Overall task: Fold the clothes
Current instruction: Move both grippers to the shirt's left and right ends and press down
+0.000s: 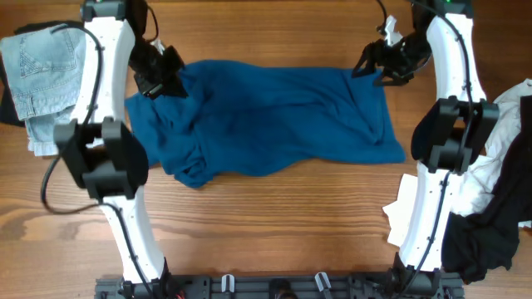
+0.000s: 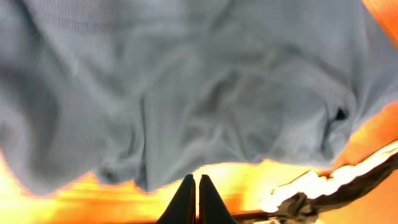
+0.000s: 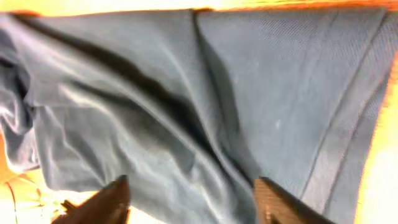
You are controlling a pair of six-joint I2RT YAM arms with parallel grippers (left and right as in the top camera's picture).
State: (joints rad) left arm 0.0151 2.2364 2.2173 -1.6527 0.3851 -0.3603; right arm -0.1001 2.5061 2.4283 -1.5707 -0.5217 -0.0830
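A large dark blue shirt (image 1: 266, 116) lies crumpled across the middle of the wooden table. It fills the left wrist view (image 2: 186, 93) and the right wrist view (image 3: 205, 99). My left gripper (image 1: 166, 79) is at the shirt's upper left corner; its fingers (image 2: 196, 199) are shut together with nothing between them. My right gripper (image 1: 378, 66) hovers at the shirt's upper right corner; its fingers (image 3: 189, 199) are spread wide over the cloth, holding nothing.
Pale blue denim (image 1: 41, 79) lies at the far left edge. A heap of white (image 1: 507, 141) and black (image 1: 490, 224) garments lies at the right edge. Bare wood (image 1: 274, 224) runs along the front.
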